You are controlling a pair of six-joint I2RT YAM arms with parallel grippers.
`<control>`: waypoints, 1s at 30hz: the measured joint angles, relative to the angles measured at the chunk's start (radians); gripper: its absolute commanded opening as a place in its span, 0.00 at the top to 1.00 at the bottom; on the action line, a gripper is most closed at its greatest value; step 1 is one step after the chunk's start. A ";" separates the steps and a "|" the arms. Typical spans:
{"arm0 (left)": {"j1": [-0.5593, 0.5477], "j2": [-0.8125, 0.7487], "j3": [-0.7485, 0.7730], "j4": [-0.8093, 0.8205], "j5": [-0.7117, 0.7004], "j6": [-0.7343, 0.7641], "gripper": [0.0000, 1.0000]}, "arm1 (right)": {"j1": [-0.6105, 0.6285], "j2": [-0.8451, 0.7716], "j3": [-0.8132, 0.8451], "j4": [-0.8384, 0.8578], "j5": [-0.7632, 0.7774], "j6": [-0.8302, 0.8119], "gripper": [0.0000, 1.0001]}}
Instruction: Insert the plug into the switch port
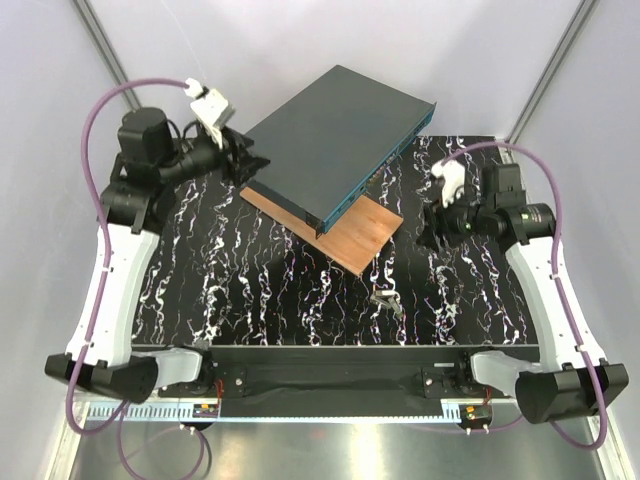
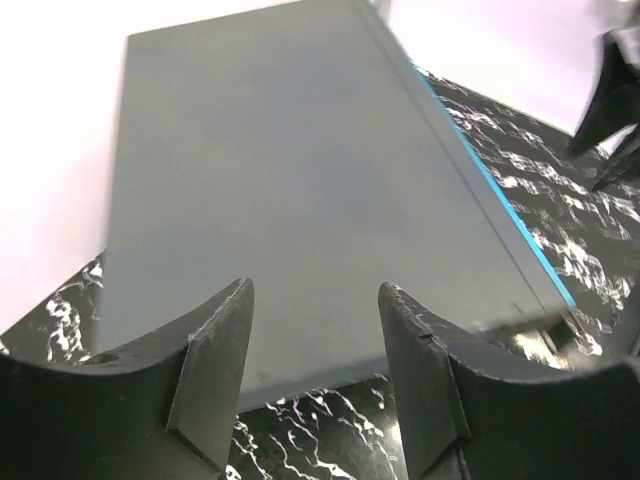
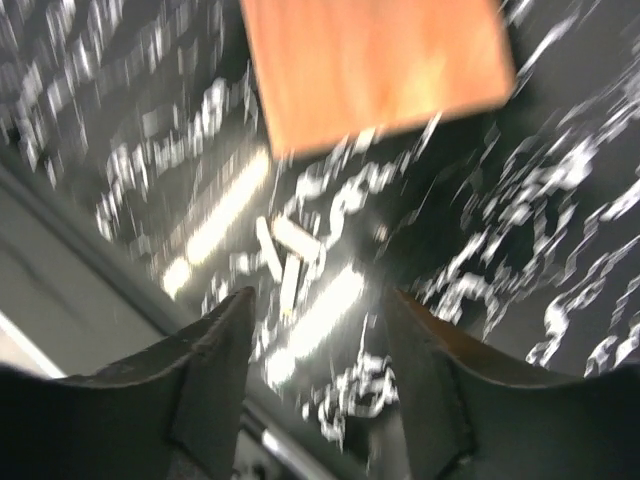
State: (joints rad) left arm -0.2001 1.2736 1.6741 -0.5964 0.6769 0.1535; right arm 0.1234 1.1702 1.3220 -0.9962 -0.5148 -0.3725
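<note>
The switch (image 1: 335, 135), a flat dark grey-teal box, lies at the back middle with its lighter teal port face (image 1: 377, 180) turned to the front right. Its front corner rests on a thin brown board (image 1: 352, 237). The plug (image 1: 387, 300), small and pale, lies on the mat in front of the board. My left gripper (image 1: 245, 160) is open and empty at the switch's left end; its wrist view shows the switch top (image 2: 300, 180) between the fingers (image 2: 215, 370). My right gripper (image 1: 432, 225) is open and empty, above the mat right of the board. Its blurred wrist view shows the plug (image 3: 285, 255).
The black marbled mat (image 1: 250, 290) covers the table. The brown board also shows in the right wrist view (image 3: 375, 65). White walls and metal frame posts (image 1: 105, 45) enclose the back. The arm bases and a rail (image 1: 330, 380) run along the near edge.
</note>
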 measured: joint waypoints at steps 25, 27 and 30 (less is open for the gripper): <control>-0.224 -0.237 -0.401 0.023 0.019 0.331 0.44 | 0.404 0.402 -0.311 0.289 0.185 -0.258 0.54; -0.224 -0.226 -0.399 0.025 0.020 0.319 0.44 | 0.429 0.433 -0.311 0.299 0.195 -0.284 0.54; -0.224 -0.215 -0.396 0.029 0.022 0.299 0.44 | 0.450 0.462 -0.311 0.306 0.217 -0.319 0.55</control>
State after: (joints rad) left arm -0.4240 1.0584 1.2781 -0.5678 0.6987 0.4526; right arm 0.5732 1.6318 1.0115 -0.6903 -0.2977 -0.6910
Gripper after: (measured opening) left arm 0.565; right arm 0.458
